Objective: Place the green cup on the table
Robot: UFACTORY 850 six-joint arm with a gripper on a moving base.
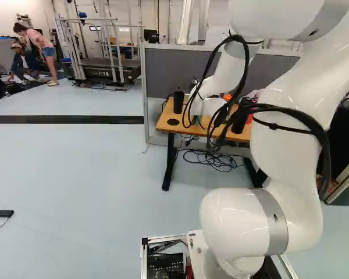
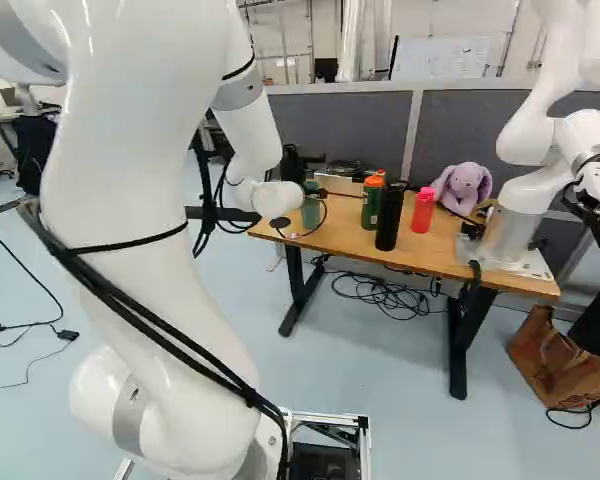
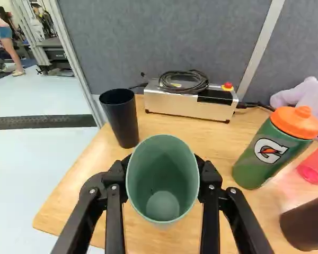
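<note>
My gripper is largely hidden behind the arm's wrist in the right base view, at the left part of the wooden table. In the wrist view the gripper is shut on the green cup, one finger on either side. The cup's open mouth faces the camera and nothing shows inside. The same green cup appears upright in the right base view, over the table's left end. Its base is hidden in the wrist view, so I cannot tell whether it touches the tabletop.
Near the held cup stand a black cup, a metal box with coiled cable and a green bottle with an orange cap. A black bottle, a red bottle, a purple plush and another robot are farther right.
</note>
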